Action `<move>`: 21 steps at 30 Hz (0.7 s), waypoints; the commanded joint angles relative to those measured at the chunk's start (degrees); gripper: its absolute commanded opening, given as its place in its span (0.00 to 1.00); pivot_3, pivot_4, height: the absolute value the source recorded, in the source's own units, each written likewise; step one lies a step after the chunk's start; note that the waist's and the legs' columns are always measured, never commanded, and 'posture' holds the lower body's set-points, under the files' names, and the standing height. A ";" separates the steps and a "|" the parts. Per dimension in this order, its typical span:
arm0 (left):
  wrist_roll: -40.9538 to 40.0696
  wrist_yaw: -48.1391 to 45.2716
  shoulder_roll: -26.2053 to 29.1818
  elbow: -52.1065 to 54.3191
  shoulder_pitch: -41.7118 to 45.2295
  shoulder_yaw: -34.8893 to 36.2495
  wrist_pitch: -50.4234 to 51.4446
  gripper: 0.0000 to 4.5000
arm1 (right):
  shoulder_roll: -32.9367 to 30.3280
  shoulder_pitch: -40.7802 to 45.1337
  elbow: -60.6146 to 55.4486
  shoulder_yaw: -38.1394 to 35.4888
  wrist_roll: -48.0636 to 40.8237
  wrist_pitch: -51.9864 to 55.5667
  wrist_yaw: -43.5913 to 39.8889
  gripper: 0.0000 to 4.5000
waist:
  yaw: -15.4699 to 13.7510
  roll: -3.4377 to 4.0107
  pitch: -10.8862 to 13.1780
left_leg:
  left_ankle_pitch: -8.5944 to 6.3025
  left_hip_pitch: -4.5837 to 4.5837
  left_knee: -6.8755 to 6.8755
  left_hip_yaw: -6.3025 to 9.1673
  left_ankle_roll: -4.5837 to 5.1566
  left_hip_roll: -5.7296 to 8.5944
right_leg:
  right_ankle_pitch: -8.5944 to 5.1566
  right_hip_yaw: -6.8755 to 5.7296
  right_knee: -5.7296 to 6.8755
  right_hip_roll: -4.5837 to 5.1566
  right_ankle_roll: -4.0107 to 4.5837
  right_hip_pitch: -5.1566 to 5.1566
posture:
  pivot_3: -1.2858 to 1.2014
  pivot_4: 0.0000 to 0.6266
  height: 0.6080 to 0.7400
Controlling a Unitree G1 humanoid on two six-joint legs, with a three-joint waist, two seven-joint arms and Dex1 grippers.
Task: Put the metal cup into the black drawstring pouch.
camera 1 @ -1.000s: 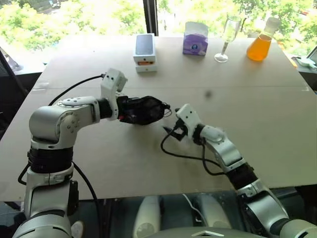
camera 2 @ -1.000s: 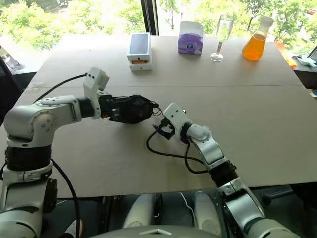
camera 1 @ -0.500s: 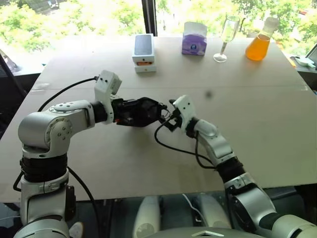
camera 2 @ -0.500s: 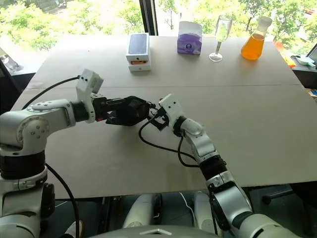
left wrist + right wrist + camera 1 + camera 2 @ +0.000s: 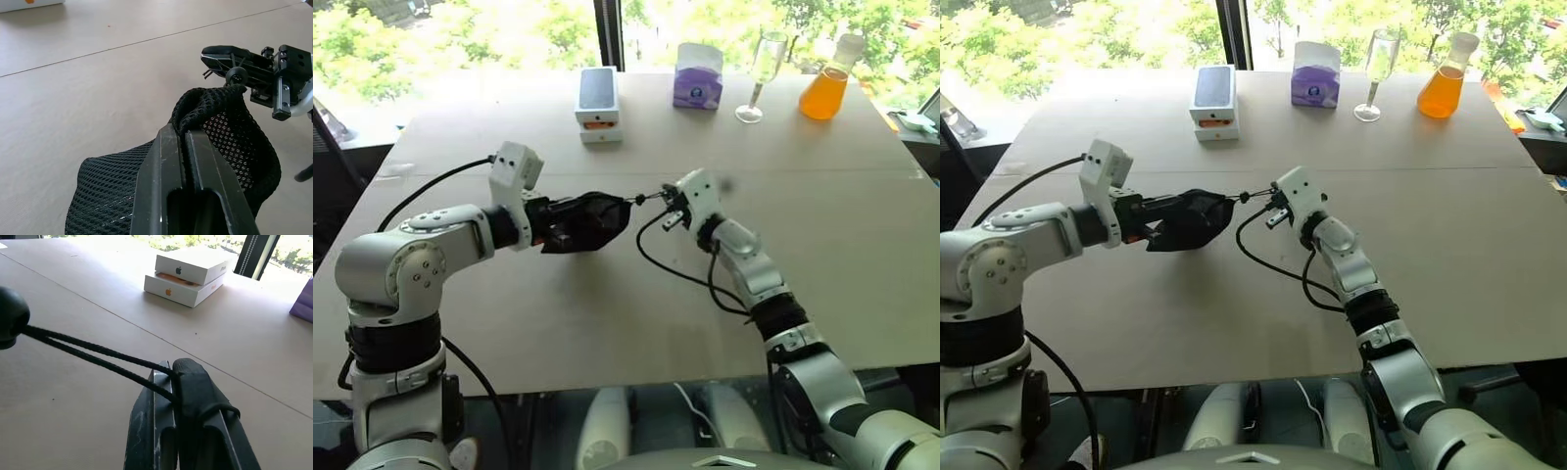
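The black drawstring pouch [image 5: 592, 220] hangs just above the table [image 5: 822, 245], and my left gripper [image 5: 182, 133] is shut on its mesh fabric near the mouth. A thin black cord [image 5: 98, 357] runs taut from the puckered mouth through a round stopper [image 5: 236, 74]. My right gripper [image 5: 668, 201] is shut on that cord, just to the right of the pouch. The metal cup is hidden.
Along the far edge stand two stacked white boxes [image 5: 598, 103], a purple tissue box [image 5: 699, 75], a tall wine glass [image 5: 766, 69] and a flask of orange liquid [image 5: 826, 88]. The right arm's own black cable loops below it.
My right gripper, open a second ago, has risen to the pouch's mouth and shut on the cord, which is now taut. The left arm with the pouch has hardly moved.
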State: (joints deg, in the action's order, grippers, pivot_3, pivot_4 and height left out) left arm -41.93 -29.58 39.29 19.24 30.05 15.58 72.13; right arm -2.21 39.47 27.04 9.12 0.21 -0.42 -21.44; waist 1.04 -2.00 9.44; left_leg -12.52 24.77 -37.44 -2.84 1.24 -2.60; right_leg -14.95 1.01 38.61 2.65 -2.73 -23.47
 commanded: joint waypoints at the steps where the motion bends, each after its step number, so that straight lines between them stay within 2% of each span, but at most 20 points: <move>1: -4.07 3.03 -6.37 4.14 -1.95 5.44 -2.70 0.00 | -3.41 1.33 -8.53 -0.61 2.16 -0.06 0.43 0.01 | -0.02 0.01 0.01 | 0.00 0.00 0.00 -0.02 0.00 0.00 | 0.00 0.01 -0.01 0.02 0.00 0.00 | 0.52 0.24 1.00; 3: -5.34 4.68 -11.65 5.35 -4.29 7.62 -6.36 0.00 | -5.75 1.37 -11.97 -0.48 3.36 0.95 -0.20 0.01 | -0.07 0.00 0.00 | 0.00 0.00 -0.01 -0.05 0.00 -0.03 | 0.00 0.03 0.00 0.05 -0.01 0.00 | 0.52 0.24 1.00; 8: -8.03 5.91 -14.88 10.56 -10.91 7.52 -7.46 0.00 | -11.75 3.89 -17.85 -0.71 5.67 2.40 -2.37 0.01 | 0.10 0.01 0.00 | 0.00 -0.01 0.02 -0.08 0.00 -0.06 | 0.00 0.08 0.07 0.02 0.00 -0.08 | 0.52 0.24 1.00; 9: -8.76 6.13 -15.28 11.23 -11.75 7.60 -7.81 0.13 | -12.77 4.55 -18.65 -0.62 6.00 2.43 -2.89 0.00 | 0.10 0.01 0.00 | 0.00 -0.01 0.02 -0.10 0.00 -0.07 | 0.00 0.10 0.09 0.02 0.00 -0.09 | 0.52 0.24 1.00; 10: -9.71 6.56 -15.72 11.57 -12.33 7.99 -8.06 0.18 | -13.71 5.32 -19.55 -0.41 6.32 2.42 -3.59 0.00 | 0.08 0.01 0.00 | 0.00 -0.02 0.02 -0.10 0.01 -0.07 | 0.00 0.11 0.10 0.02 0.00 -0.09 | 0.52 0.24 1.00; 12: -10.49 6.69 -15.64 12.26 -13.08 7.89 -9.15 0.37 | -15.08 6.39 -21.23 0.16 6.55 2.47 -5.18 0.00 | 0.01 0.01 0.00 | -0.01 -0.03 0.01 -0.11 0.01 -0.06 | 0.00 0.11 0.12 0.02 0.00 -0.09 | 0.52 0.24 1.00; 15: -10.79 6.63 -15.02 12.22 -12.58 7.50 -11.62 0.70 | -17.15 7.76 -23.92 2.45 6.93 1.62 -9.55 0.00 | -0.06 0.00 0.00 | -0.02 -0.03 0.01 -0.10 0.03 -0.04 | 0.00 0.09 0.10 0.01 0.00 -0.08 | 0.52 0.24 1.00; 21: -21.55 4.67 -14.58 9.01 -9.78 9.75 -12.44 0.70 | -20.74 10.03 -26.04 5.65 8.15 -1.70 -16.14 0.00 | -0.19 0.00 0.00 | -0.02 -0.01 -0.01 -0.10 0.04 -0.02 | 0.00 0.08 0.08 0.03 0.00 -0.07 | 0.52 0.24 1.00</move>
State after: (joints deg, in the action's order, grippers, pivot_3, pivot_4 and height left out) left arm -59.13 -24.32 24.35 28.22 18.80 23.18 60.82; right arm -22.08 46.81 3.69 15.79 8.53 -0.68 -36.58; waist 0.84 -1.99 9.45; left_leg -12.54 24.76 -37.46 -2.94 1.28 -2.63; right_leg -14.95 1.09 38.70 2.68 -2.73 -23.54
